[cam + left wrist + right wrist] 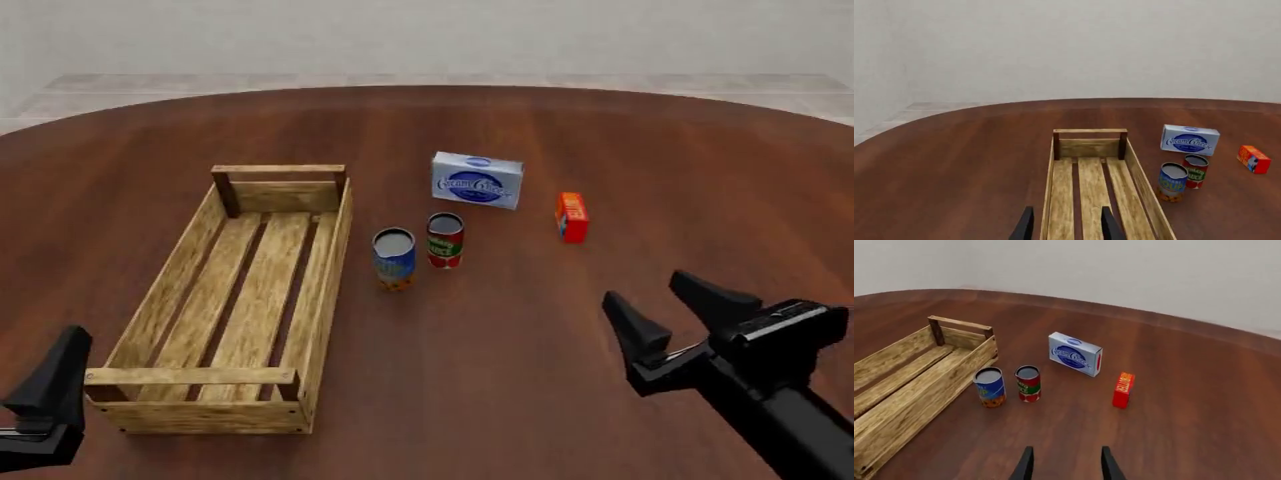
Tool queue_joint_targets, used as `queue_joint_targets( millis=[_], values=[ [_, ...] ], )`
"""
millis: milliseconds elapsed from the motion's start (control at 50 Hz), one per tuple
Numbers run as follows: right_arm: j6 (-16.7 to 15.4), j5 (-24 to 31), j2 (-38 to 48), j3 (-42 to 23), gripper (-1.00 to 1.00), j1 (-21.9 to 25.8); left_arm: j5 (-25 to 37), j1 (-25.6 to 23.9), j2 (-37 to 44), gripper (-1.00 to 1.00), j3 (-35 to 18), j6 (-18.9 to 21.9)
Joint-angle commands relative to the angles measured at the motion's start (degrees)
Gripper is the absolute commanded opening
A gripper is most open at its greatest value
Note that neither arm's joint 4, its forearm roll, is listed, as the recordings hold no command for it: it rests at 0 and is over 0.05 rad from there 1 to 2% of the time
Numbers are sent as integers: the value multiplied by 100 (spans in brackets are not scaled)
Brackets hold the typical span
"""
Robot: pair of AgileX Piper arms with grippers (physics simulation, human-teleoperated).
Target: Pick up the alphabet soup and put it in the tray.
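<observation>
Two arms sit at the near edge of a round, dark-wood desk (561, 120), neither touching anything. At the near left, the left gripper (1066, 225) hovers over the near end of the tray (320, 300), its jaws spread with nothing between them; in the front view only one dark finger shows at the corner. That tray is a long light-wood crate with a slatted bottom, sloping sides and a bar handle at each end, lying lengthwise from near to far.

Just right of its right wall stands the alphabet soup (394, 258), upright on the desk outside the tray: a small cylinder with a blue label, an orange band low down and a grey metal top. Close on its right and slightly farther stands a red and green can (445, 240), apart from it by a thin gap. Farther back sits a blue and white box (477, 180), and to the right a small orange-red carton (571, 217) stands on end.

At the near right, the right gripper (681, 315) hangs above bare desk, jaws spread and empty, well apart from the cans.
</observation>
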Motion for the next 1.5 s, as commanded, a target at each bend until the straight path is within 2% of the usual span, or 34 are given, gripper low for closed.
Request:
queue_joint_targets(
  millis=[20, 260, 440, 760, 1060, 1500],
  values=[
    [-16, -953, 1212, -111, 100, 420, 0, 0, 0, 100, 0, 0],
    [-188, -1529, 2363, -544, 100, 878, 0, 0, 0, 100, 0, 0],
    [-31, -1664, 2722, -697, 100, 970, 0, 0, 0, 100, 0, 0],
    [-133, -1708, 3249, -1209, 100, 1107, 0, 0, 0, 100, 0, 0],
    [-304, -1547, 3914, -1975, 100, 1311, 0, 0, 0, 100, 0, 0],
    [-268, -1518, 4458, -2373, 100, 1301, 0, 0, 0, 100, 0, 0]
  ],
)
